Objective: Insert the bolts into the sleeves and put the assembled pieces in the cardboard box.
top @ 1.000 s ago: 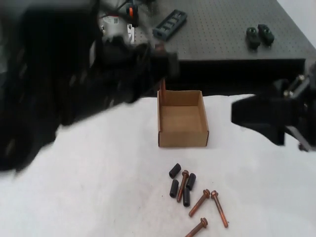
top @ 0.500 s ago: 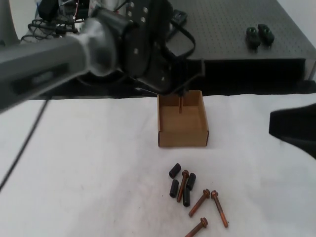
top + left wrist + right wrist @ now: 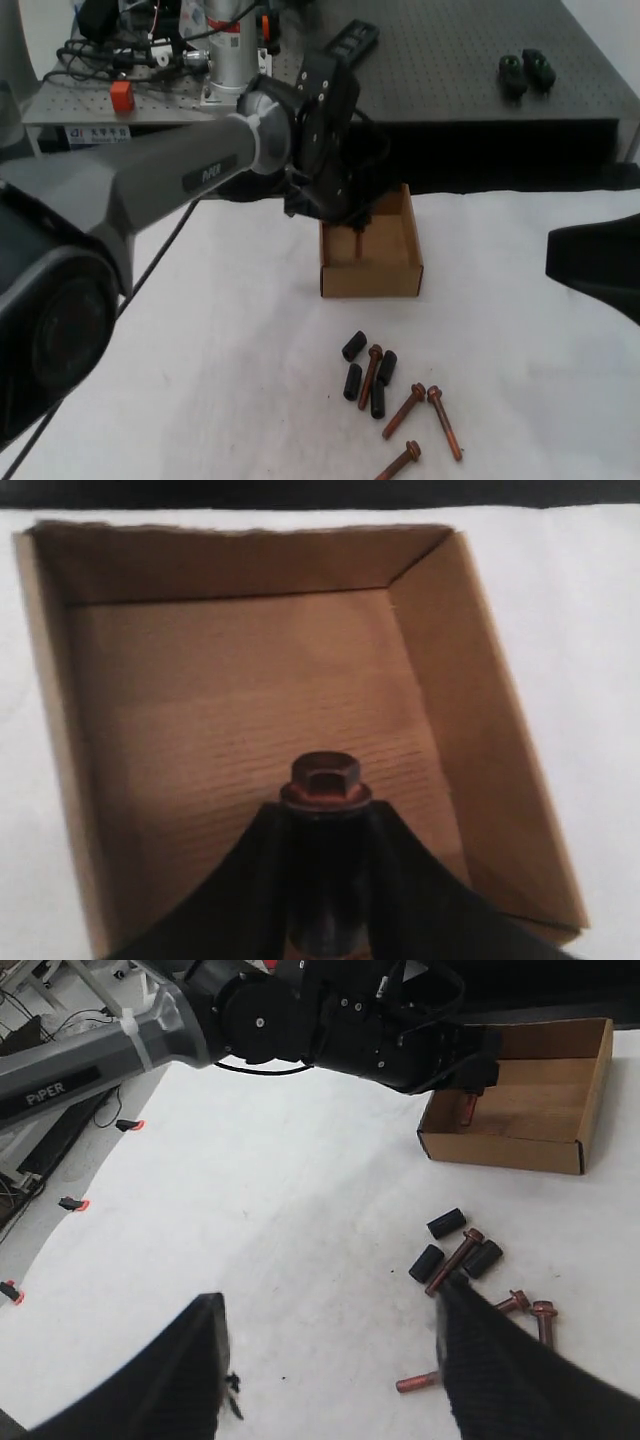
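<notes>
The cardboard box [image 3: 370, 268] stands open on the white cloth. My left gripper [image 3: 350, 212] hangs over its left side, shut on a copper bolt with a black sleeve round its shank. In the left wrist view the bolt's hex head [image 3: 324, 778] sits between the fingers above the box floor [image 3: 230, 690]. The right wrist view shows the shank tip [image 3: 468, 1110] dipping inside the box [image 3: 540, 1120]. Several loose bolts [image 3: 405, 410] and black sleeves [image 3: 353, 380] lie in front of the box. My right gripper [image 3: 328, 1305] is open, above the cloth near that pile [image 3: 455, 1260].
A black perforated bench [image 3: 450, 70] runs behind the cloth, carrying two dark green-capped parts [image 3: 525, 72] and a dark tray [image 3: 355, 35]. Cables and an orange block [image 3: 122, 95] lie at the back left. The white cloth [image 3: 200, 350] stretches bare to the left of the pile.
The left arm swung in over the box and lowered the sleeved bolt into it. The right arm drew back toward the right edge, then held still.
</notes>
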